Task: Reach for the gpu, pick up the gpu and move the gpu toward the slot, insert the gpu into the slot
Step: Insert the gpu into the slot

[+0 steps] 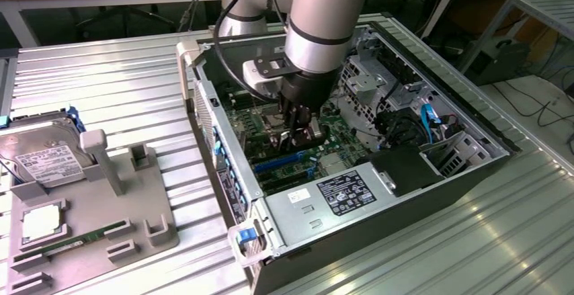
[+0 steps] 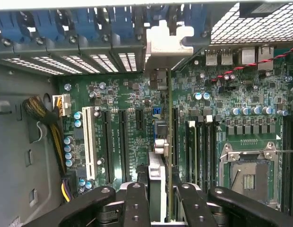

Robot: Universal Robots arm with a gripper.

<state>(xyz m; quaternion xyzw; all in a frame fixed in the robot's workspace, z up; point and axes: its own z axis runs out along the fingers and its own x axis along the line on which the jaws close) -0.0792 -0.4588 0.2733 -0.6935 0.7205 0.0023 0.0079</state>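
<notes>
one gripper point(image 2: 157, 189) clamps the gpu point(image 2: 169, 142) edge-on; you see its long axis run parallel to the motherboard point(image 2: 222, 94) slots below.

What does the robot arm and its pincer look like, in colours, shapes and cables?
The arm is a thick silver-grey cylinder with light blue joint caps and a black band. A black cable loops beside a light grey wrist block. The pincer is black, with jointed finger links fastened by round bolts.
</notes>
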